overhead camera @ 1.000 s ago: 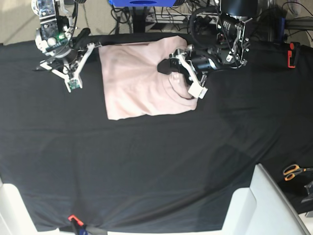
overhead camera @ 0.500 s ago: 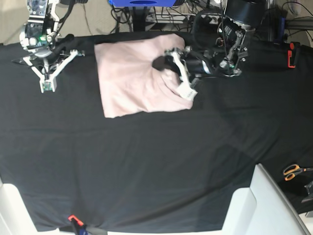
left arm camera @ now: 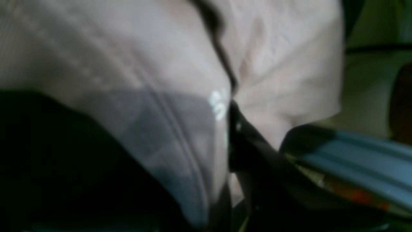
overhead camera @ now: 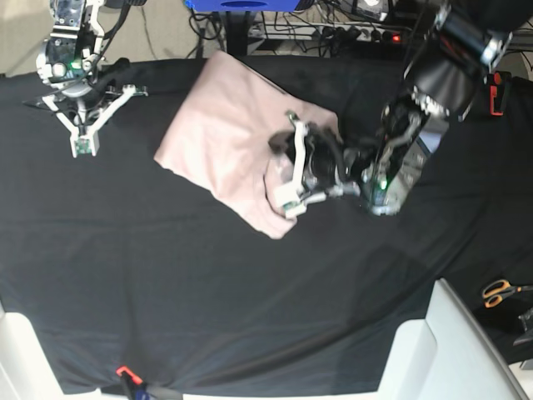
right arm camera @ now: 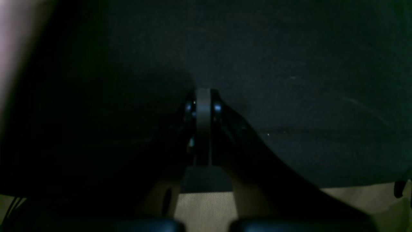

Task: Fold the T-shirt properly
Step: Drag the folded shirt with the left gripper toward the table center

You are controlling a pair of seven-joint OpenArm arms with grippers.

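Robotics lab bench, black cloth (overhead camera: 208,283) covering the table, tangled cables (overhead camera: 341,33) trailing behind, orange-handled scissors (overhead camera: 498,292) lying at the edge

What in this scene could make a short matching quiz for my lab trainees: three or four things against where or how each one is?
Things:
1. T-shirt
2. left pincer
3. right pincer
4. scissors

Places or states:
a. shut on nothing, over bare black cloth at the table's far corner
b. lying at the table's edge, orange handles
c. closed on pink fabric
d. folded pink bundle, lying askew on the black cloth

Pairs: 1-d, 2-c, 3-a, 4-b
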